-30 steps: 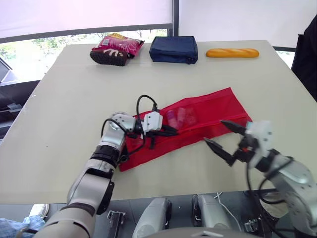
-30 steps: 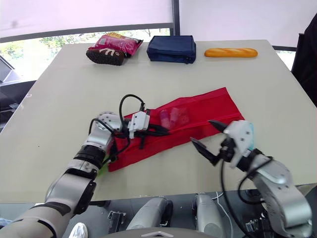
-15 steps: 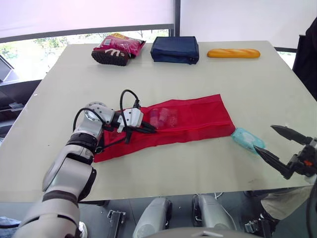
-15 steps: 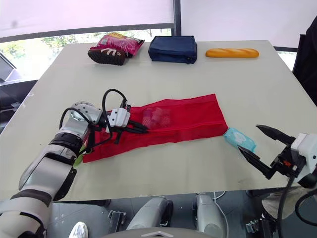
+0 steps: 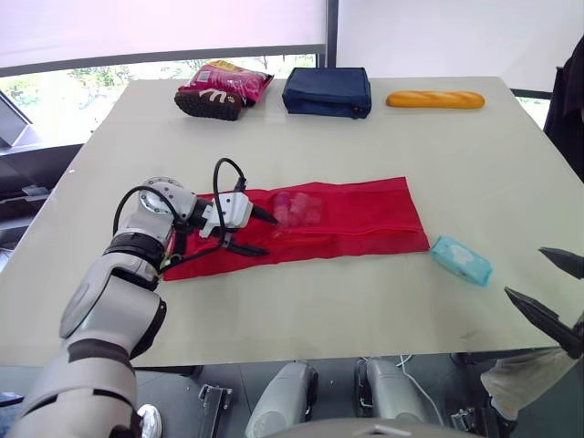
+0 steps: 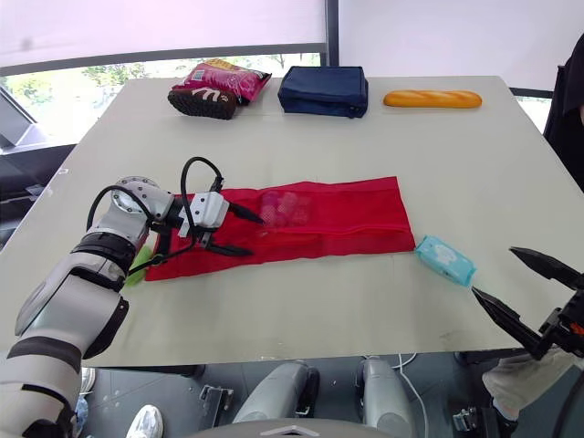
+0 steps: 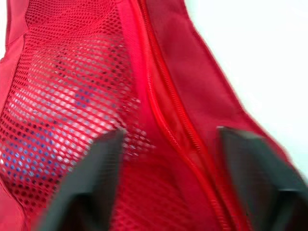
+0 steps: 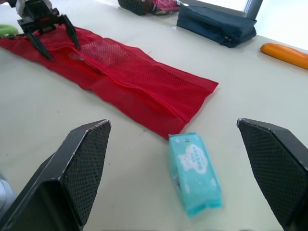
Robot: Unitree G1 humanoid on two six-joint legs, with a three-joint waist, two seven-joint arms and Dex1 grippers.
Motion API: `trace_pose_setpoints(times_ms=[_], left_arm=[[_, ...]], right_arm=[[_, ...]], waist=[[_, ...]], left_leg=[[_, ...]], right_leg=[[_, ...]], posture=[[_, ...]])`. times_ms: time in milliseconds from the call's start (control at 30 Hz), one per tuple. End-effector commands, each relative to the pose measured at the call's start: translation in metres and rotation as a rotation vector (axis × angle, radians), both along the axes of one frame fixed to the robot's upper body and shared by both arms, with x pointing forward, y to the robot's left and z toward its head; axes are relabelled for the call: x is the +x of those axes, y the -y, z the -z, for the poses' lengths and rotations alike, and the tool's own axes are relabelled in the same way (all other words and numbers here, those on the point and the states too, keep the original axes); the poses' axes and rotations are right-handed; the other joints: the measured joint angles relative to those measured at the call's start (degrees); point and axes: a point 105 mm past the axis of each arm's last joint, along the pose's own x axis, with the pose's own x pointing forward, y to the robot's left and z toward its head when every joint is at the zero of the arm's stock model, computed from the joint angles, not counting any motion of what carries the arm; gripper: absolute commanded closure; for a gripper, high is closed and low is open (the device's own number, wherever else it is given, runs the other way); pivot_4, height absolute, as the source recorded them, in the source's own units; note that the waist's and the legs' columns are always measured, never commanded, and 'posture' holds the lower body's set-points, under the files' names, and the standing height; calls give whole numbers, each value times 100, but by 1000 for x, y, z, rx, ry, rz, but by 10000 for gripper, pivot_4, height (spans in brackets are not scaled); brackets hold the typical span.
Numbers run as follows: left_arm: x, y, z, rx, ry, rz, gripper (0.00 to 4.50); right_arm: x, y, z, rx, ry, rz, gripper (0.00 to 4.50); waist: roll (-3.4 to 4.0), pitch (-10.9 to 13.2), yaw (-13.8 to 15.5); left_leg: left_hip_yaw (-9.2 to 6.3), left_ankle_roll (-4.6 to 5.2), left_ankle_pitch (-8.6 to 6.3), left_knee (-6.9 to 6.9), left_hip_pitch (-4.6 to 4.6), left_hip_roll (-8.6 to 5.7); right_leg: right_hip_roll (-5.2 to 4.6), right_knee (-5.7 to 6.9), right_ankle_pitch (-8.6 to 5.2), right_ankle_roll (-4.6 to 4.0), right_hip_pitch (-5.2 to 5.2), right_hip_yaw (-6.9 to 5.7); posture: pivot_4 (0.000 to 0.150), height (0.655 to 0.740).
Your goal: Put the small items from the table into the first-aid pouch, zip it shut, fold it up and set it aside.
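Observation:
The red mesh first-aid pouch (image 5: 347, 224) lies flat and stretched out across the middle of the table. Small items (image 5: 297, 208) show through its mesh. My left gripper (image 5: 258, 234) is open at the pouch's left end, one finger on each side of the zipper line (image 7: 168, 130), with nothing pinched. A teal wipes packet (image 5: 461, 260) lies on the table just off the pouch's right corner. My right gripper (image 6: 525, 292) hangs open and empty at the table's near right edge, short of the packet (image 8: 195, 173).
Along the far edge sit a pink snack bag (image 5: 224, 87), a navy pouch (image 5: 327, 91) and a bread loaf (image 5: 435, 99). A small green thing (image 6: 137, 266) peeks out by the red pouch's left end.
My left gripper dragged the pouch leftward until it lay flat, then opened and let go. The right arm drew back to the near right, uncovering the teal packet.

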Motion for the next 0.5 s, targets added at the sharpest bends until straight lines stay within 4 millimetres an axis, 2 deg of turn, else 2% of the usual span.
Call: trace_pose_setpoints(times_ms=[33,167,233,367,500], left_arm=[[-5,1,-27,-75,-11,31,871],[-20,12,-38,-172,-86,75,871],[-21,22,-43,-222,-74,101,871],[-9,62,-50,-355,3,70,871],[-3,107,-39,-390,70,18,871]], right_arm=[[-8,-4,-13,-16,54,-3,0],[-13,-3,-14,-13,56,23,0],[-14,-3,-14,-10,55,28,0],[-15,-2,-14,-8,59,37,0],[-14,-2,-14,-7,65,50,0]], waist=[[0,0,0],[3,0,7],[5,-1,12],[3,0,75],[4,-1,78]], left_leg=[[0,1,-1,1,0,0],[0,2,-2,1,-1,1],[0,2,-1,0,-1,1],[-2,2,-1,11,-5,0],[-1,0,0,12,-5,0]], right_leg=[[0,-1,0,0,0,0],[-3,-1,-1,-1,0,1],[-4,-2,-1,-1,0,1],[-4,-4,-1,0,5,-3],[-5,-9,-1,1,8,-3]], posture=[[1500,7395],[1500,7395],[1500,7395],[1500,7395],[1500,7395]])
